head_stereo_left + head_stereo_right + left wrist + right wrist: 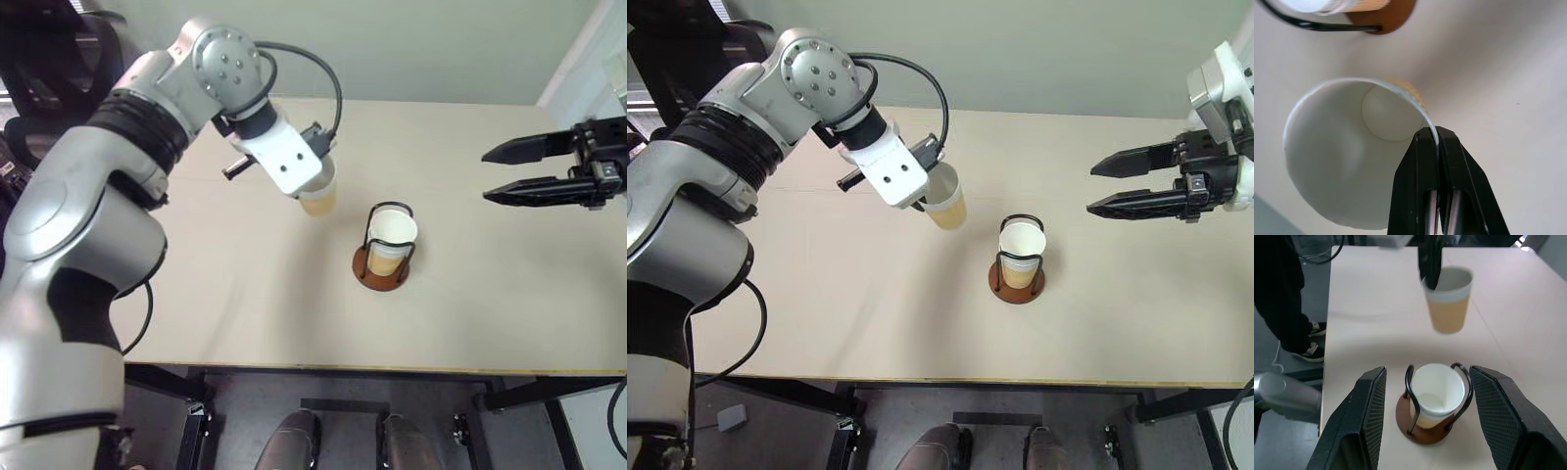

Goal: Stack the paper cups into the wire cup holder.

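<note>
**Cup held above the table beside the loaded holder**

While the left gripper (1437, 142) pinches one paper cup (945, 199) by its rim, that cup hangs tilted, mouth up, clear of the beige table (490, 294). Nearby, the wire cup holder (383, 264) stands upright holding a nested cup (393, 235). Well apart, the right gripper (484, 176) hangs empty, jaws spread. A person's shoes (1312, 340) stand beyond the table.

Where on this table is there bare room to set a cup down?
Bare table runs from the wire cup holder to the near edge, and on both sides of it. The only crowded spot is the holder, a paper cup already in it.
</note>
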{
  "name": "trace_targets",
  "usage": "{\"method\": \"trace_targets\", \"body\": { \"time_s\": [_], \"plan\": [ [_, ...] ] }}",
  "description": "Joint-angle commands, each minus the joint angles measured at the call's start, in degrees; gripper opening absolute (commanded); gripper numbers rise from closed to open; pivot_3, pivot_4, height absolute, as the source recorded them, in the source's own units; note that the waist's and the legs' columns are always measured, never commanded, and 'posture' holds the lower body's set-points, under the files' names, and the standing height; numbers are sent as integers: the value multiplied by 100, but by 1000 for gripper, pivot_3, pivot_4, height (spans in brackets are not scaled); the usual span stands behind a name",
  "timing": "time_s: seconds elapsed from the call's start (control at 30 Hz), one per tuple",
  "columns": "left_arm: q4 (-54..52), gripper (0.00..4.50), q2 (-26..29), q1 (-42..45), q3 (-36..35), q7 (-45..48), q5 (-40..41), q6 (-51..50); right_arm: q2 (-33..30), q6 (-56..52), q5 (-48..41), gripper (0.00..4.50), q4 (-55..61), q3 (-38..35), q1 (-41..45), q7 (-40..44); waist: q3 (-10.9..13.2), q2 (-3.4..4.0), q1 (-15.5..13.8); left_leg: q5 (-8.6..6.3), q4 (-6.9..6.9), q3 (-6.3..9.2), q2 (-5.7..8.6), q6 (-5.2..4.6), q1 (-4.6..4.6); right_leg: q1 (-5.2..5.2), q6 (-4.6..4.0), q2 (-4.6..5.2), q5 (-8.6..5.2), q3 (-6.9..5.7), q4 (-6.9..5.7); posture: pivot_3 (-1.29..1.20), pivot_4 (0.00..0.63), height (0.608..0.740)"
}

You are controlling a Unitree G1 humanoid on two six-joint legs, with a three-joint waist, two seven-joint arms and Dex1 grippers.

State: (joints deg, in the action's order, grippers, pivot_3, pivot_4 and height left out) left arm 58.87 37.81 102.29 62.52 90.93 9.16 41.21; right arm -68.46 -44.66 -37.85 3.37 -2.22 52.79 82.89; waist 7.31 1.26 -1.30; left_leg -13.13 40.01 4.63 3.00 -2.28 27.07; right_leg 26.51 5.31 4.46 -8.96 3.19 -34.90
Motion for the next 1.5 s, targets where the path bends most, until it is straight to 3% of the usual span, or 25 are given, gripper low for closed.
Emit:
{"method": "trace_targets", "body": {
  "time_s": [0.03,0.47,0.93,1.5],
  "plan": [
    [-58,19,4,437,-118,157,428,-286,-239,256,67,2697,-32,-230,-60,292,0,-1,-6,-1,-3,-14,-1,0,-2,0,0,-8,0,-11,0,0,150,740],
    [-406,19,-178,1018,307,157,1593,-1149,-545,574,269,2697,-318,-242,-251,719,4,-1,-15,-15,10,-35,-37,5,-9,-8,12,-10,-2,0,-3,0,150,740],
    [-857,19,-302,1021,920,157,2233,-1345,-515,379,385,2697,-294,-116,38,626,4,2,-22,-13,15,-43,-40,2,-15,-16,34,-17,10,-6,-2,0,150,740],
    [-1228,19,-345,801,1245,157,2502,-1342,-562,278,302,2697,-112,-319,-204,504,4,4,-37,-11,22,-42,-41,3,-19,-25,45,-15,17,-4,-1,0,150,740]
  ]
}}
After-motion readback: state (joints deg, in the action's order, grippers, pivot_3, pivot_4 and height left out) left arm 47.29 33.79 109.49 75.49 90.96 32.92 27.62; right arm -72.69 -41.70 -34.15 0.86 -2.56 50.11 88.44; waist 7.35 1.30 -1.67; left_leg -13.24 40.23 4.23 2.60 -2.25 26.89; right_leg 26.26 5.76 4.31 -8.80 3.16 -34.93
